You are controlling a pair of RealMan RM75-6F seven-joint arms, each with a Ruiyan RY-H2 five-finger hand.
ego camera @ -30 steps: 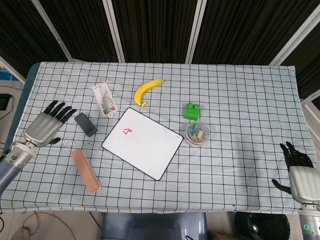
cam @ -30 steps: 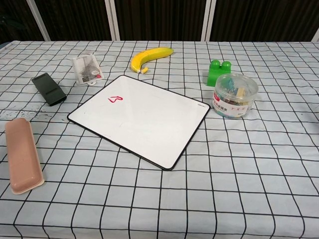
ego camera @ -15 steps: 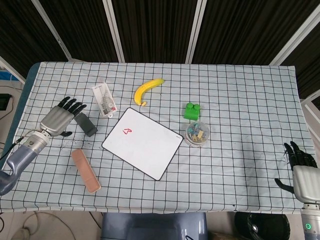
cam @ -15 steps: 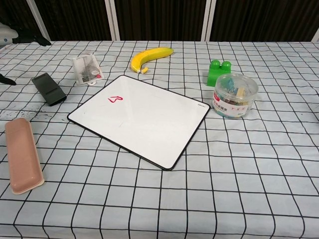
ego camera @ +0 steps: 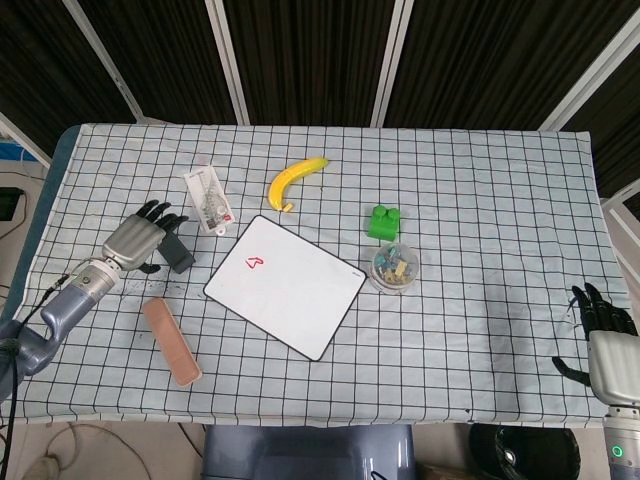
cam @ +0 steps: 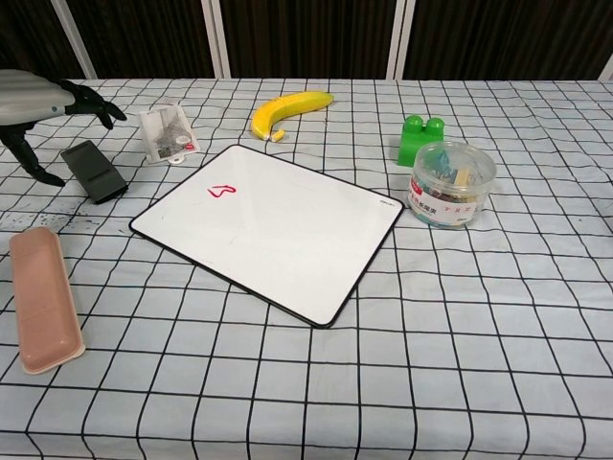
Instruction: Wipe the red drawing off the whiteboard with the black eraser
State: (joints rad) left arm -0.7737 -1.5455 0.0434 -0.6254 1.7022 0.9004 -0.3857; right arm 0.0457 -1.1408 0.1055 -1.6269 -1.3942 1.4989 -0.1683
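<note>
The whiteboard lies tilted in the middle of the table, with a small red drawing near its left corner. The black eraser lies flat on the cloth to the board's left. My left hand hovers just above and left of the eraser, fingers spread and holding nothing. My right hand hangs open off the table's front right corner, seen only in the head view.
A pink case lies in front of the eraser. A packet, a banana, a green block and a clear tub of clips sit around the board's far side.
My left hand has moved right across the table to the eraser and has come into the chest view. The right hand has barely moved.
</note>
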